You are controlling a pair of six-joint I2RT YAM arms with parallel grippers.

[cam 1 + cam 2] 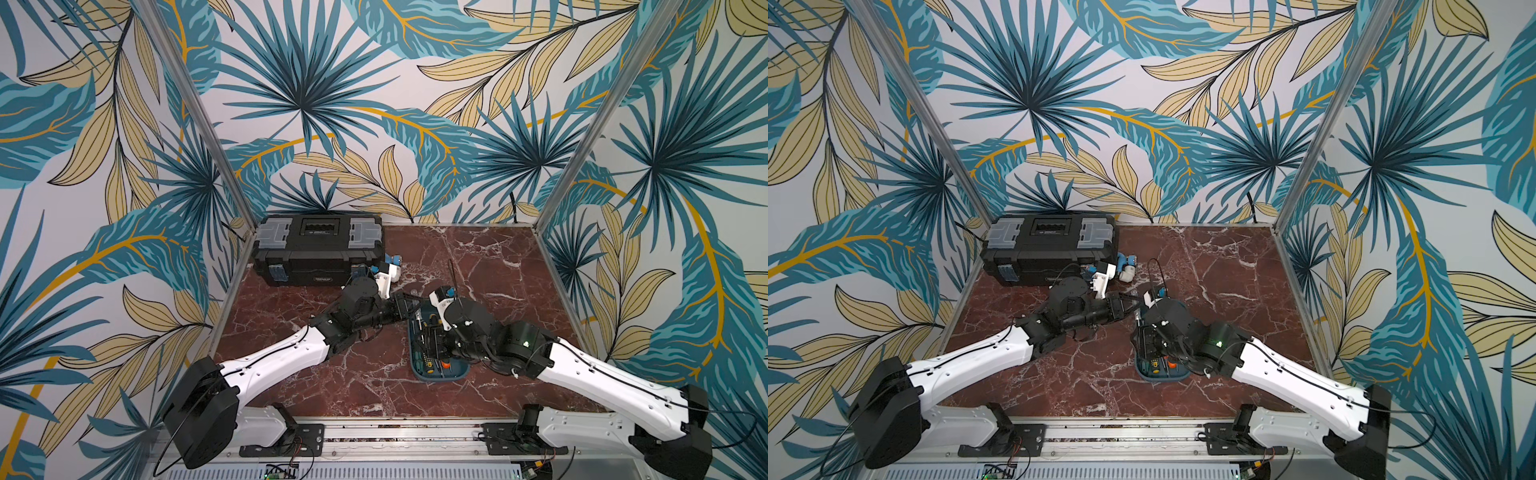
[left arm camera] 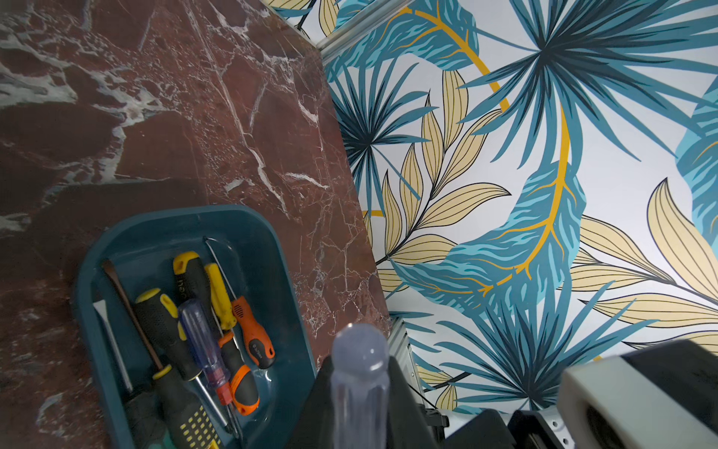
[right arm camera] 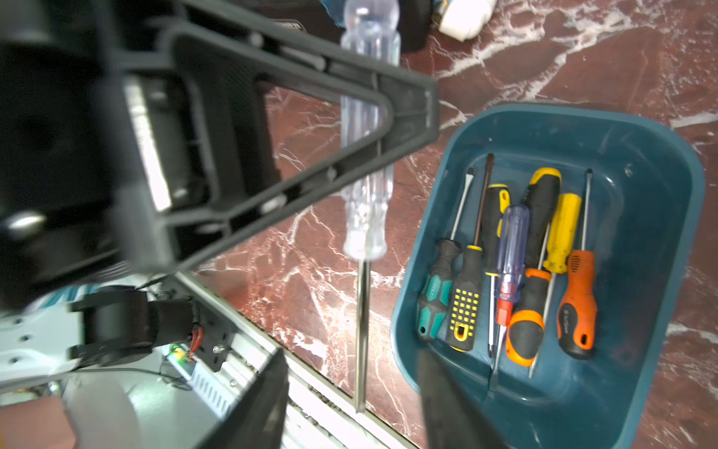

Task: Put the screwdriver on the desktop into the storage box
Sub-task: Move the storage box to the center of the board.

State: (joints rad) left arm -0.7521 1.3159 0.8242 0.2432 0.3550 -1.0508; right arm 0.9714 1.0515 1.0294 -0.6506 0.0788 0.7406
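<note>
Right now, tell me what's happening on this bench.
The left tool is clamped on a clear-handled screwdriver, holding it above the desktop beside the storage box. The right tool stands open around its shaft, not gripping. Several other screwdrivers already lie in the box; this one is not in yet.

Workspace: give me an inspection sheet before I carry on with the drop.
Surface: desktop, red-brown marble pattern.
Job's things: clear screwdriver held beside box, not yet in it; several screwdrivers lie inside.
Clutter: black toolbox at the back; small white-and-blue item beside it.
Grippers: left gripper shut on clear screwdriver's handle; right gripper open, astride its shaft.
Cables: black cable looped above right wrist.
Surroundings: leaf-print walls, aluminium frame.
</note>
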